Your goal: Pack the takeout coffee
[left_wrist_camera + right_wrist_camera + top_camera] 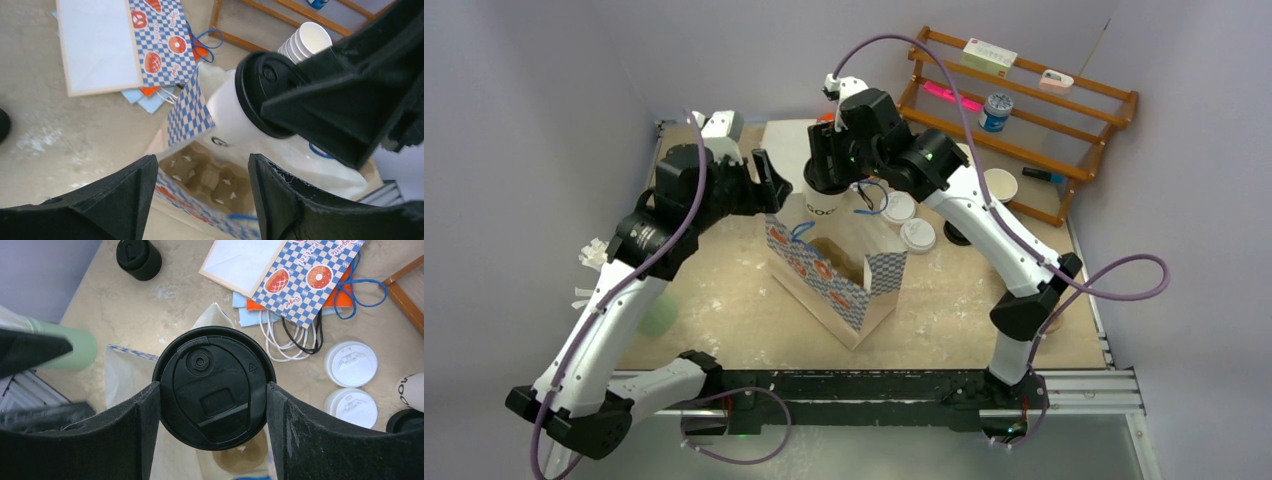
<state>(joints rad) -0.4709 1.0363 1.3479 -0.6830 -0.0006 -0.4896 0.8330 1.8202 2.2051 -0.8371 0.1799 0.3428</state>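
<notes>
Since the paper bag (824,282) stands upright and open on the counter (984,300), with a cardboard cup carrier (200,176) seated in its bottom, the takeout coffee (227,112) is carried from above so that it can go straight down into one of the carrier's wells. The right gripper (212,390) grasps it, one finger pressed to each side of the black sip lid, and the cup body hangs free below. The cup is over the mouth of the bag, near its far edge, and not yet inside.

A grip on the lid rim keeps the fingers clear of the bag walls, but I judge it shallow: a tilt could loosen the lid.

The right arm reaches up from its base, elbow out to the right, with the forearm sweeping left and the wrist turned downward over the bag. The left arm rises from the near left corner, bent at the elbow, and its wrist is aimed across at the cup. The left gripper (201,160) is released, jaws wide apart with nothing between them, just beside the cup.

A second lidded cup (139,257) stands on the counter, well apart from the bag.
</notes>
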